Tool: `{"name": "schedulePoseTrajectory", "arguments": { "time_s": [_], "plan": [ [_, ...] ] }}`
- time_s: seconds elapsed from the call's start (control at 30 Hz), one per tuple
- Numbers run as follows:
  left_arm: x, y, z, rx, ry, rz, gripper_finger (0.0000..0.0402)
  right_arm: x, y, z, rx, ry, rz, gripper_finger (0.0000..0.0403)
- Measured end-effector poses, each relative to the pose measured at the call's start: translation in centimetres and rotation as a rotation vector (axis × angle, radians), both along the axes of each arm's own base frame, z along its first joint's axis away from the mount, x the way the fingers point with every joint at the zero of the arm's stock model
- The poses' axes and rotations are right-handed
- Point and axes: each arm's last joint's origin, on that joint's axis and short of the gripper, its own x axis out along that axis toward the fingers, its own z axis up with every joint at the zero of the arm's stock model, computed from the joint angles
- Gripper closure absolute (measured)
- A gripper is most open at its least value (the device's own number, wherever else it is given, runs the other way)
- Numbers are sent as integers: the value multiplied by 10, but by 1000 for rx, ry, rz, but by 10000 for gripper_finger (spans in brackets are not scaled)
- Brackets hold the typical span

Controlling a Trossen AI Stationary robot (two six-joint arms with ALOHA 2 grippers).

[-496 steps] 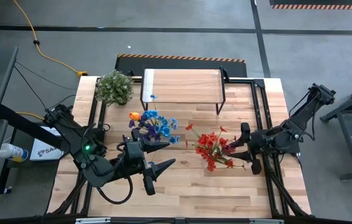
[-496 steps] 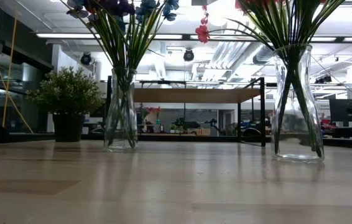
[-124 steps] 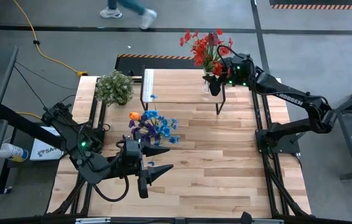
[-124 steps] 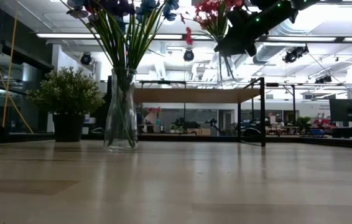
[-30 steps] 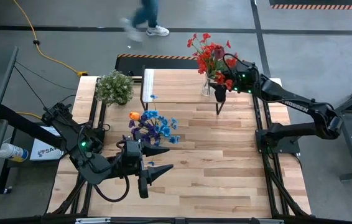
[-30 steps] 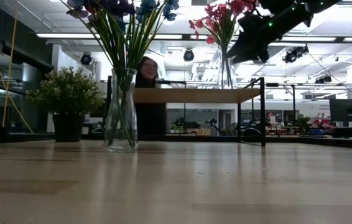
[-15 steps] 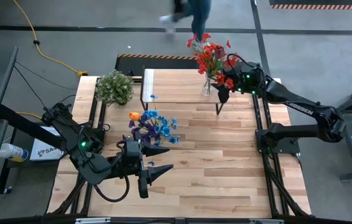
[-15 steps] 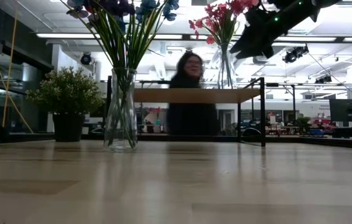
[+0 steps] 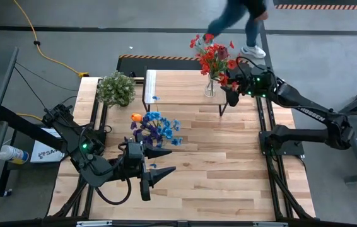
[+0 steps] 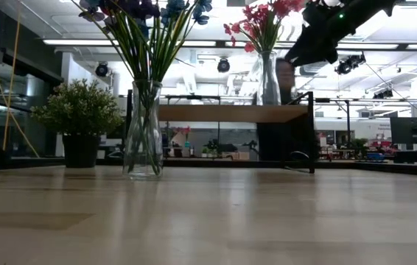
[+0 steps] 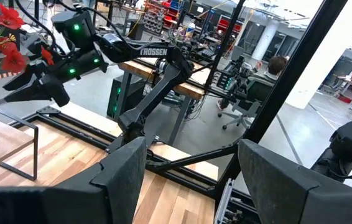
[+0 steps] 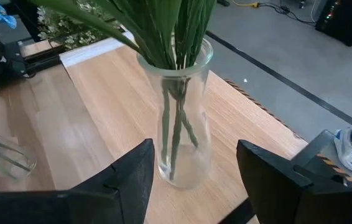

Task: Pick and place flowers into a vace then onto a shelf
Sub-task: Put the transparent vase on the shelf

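Dark and spread wide, my left jaws (image 9: 156,171) wait high over the near side of the wooden worktop (image 9: 229,170), holding nothing. Just past them stands a glass vase of blue and purple flowers (image 9: 156,126). Farther back, the red flowers (image 9: 213,57) stand in their glass vase (image 12: 179,118) on the shelf (image 9: 181,85). My right jaws (image 9: 232,87) are open just beside that vase, not touching it.
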Motion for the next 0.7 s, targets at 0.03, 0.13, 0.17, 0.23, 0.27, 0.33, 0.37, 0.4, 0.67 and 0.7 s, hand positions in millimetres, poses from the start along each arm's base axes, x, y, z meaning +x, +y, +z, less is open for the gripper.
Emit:
{"name": "schedulePoseTrajectory", "arguments": {
  "time_s": [0.03, 0.13, 0.17, 0.23, 0.27, 0.33, 0.37, 0.4, 0.67, 0.7],
  "plan": [
    [0, 0, 0, 0, 0, 0, 115, -2, 1, 1, -3, 2, 2, 186],
    [0, 0, 0, 0, 0, 0, 115, -7, 5, 2, -1, 12, -2, 189],
    [0, 0, 0, 0, 0, 0, 115, -10, 7, 3, 1, 20, -8, 190],
    [0, 0, 0, 0, 0, -1, 115, -14, 10, 3, 6, 38, -22, 191],
    [0, 0, 0, 0, 0, -1, 115, -17, 12, 3, 7, 46, -29, 191],
    [0, 0, 0, -1, 1, -11, 115, -22, 16, 4, 16, 58, -29, 189],
    [0, -1, 0, -2, 1, -20, 115, -25, 18, 4, 24, 63, -31, 188],
    [0, -1, 0, -2, 1, -23, 115, -28, 20, 4, 36, 61, -36, 186],
    [0, -1, 0, 1, 5, -23, 115, -49, 42, 12, 84, 15, 27, 189],
    [0, -1, 0, 1, 5, -27, 115, -51, 46, 13, 89, 3, 39, 191]
  ]
}}
